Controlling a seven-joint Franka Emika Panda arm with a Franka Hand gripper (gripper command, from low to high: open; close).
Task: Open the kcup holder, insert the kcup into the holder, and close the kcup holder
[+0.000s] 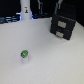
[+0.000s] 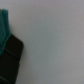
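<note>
The pincer's state cannot be told. The holder (image 1: pixel 63 26) looks shut at the surface's (image 1: pixel 45 60) far side, the kcup (image 1: pixel 24 53) well apart. Opening the holder likely comes first.

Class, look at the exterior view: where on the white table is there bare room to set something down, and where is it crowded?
The widest free patch on the table lies between the kcup and the kcup holder, running to the near edge. Another bare patch sits at the exterior view's left of the kcup. The far edge is crowded with dark equipment beside the holder.
</note>
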